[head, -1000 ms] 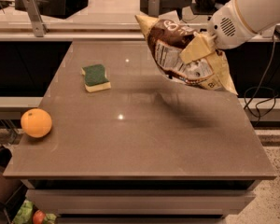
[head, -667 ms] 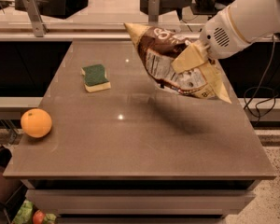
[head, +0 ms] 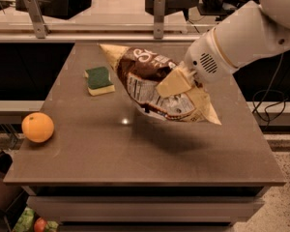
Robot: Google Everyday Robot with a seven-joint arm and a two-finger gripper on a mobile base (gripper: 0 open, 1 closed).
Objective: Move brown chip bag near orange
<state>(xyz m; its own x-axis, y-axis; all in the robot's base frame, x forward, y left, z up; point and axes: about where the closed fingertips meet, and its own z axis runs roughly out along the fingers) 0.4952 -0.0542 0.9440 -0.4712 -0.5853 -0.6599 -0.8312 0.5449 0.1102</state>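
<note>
The brown chip bag (head: 152, 83) hangs tilted in the air above the middle of the grey table (head: 135, 153), its tan ends pointing upper left and lower right. My gripper (head: 176, 81) is shut on the bag's right side, with a cream finger (head: 171, 82) pressed on its front. The white arm reaches in from the upper right. The orange (head: 37, 127) sits on the table near its left front edge, well to the left of and below the bag.
A green-and-yellow sponge (head: 98, 79) lies on the table's back left, just left of the bag. A shelf with metal posts (head: 158, 13) runs behind the table. A small reddish fruit among green things (head: 40, 224) lies on the floor at lower left.
The gripper has carried the bag to the left, from over the table's right side to over its middle. The orange and sponge have not moved.
</note>
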